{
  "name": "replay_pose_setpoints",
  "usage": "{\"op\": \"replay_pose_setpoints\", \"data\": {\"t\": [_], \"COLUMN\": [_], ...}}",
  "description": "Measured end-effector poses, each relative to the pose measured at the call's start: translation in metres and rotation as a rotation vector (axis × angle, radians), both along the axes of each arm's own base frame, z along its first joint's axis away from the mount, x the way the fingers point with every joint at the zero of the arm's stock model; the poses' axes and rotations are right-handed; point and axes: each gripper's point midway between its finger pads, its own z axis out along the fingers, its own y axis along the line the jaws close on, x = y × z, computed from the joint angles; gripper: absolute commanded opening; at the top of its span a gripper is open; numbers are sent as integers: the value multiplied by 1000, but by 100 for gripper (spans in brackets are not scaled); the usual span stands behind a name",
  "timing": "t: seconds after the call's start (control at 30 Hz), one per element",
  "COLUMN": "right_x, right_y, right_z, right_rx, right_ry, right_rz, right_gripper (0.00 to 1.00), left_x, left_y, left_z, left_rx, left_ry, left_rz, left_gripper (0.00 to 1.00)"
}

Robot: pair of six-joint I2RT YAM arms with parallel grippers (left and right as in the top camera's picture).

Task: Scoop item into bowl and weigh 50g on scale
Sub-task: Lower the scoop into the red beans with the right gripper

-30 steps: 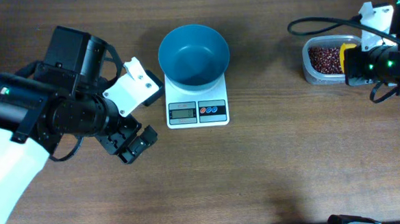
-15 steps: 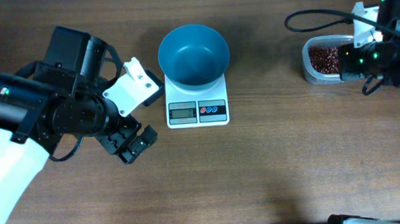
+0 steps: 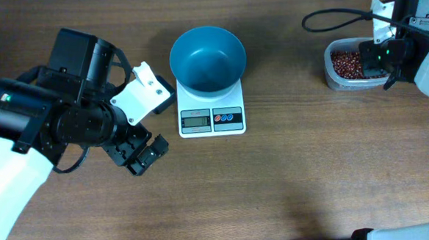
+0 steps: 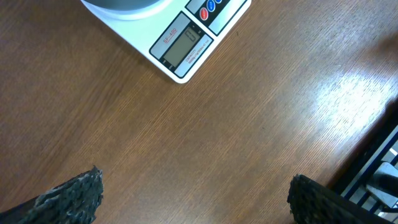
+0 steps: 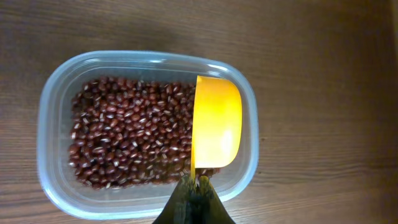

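The bowl (image 3: 207, 59) is seated on the scale (image 3: 211, 118) near the middle of the bench's far edge. Its interior is seen to be empty, so no beans have been transferred. The scale's display reads 0. The beans (image 5: 124, 140) are all contained in the clear tub (image 5: 50, 112) at the far right corner of the bench, well apart from the bowl. The yellow scoop (image 5: 216, 130) is clamped by its handle in the right gripper (image 5: 196, 186) and is held over one end of the tub. No beans are seen in the scoop, and whether it touches the heap cannot be determined. The left gripper (image 4: 199, 196) is positioned above bare bench near the scale, on the side toward the bench's left edge, with its fingers spread wide and nothing between them. The task is therefore judged to be at its first scooping step: filling the scoop, carrying it to the bowl, tipping it, and metering to 50 g are all left to be done.
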Motion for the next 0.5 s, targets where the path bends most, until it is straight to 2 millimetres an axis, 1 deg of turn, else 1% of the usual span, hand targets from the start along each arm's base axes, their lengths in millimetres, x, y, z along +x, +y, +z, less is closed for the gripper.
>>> {"op": "replay_pose_setpoints", "data": {"t": [0.17, 0.3, 0.33, 0.4, 0.5], "right_x": [-3, -7, -7, -7, -6], "right_y": [-8, -8, -8, -8, -8], "right_z": [2, -2, -4, -15, -18], "right_rx": [-73, -84, -83, -82, -86], "right_ry": [29, 60, 67, 96, 104], "right_rz": [22, 39, 40, 42, 50], "right_gripper": [4, 4, 4, 4, 4], "left_x": [0, 0, 0, 0, 0], "left_y": [0, 0, 0, 0, 0], "left_z": [0, 0, 0, 0, 0], "left_rx": [0, 0, 0, 0, 0], "left_ry": [0, 0, 0, 0, 0], "left_rz": [0, 0, 0, 0, 0], "left_gripper": [99, 99, 99, 99, 99]}}
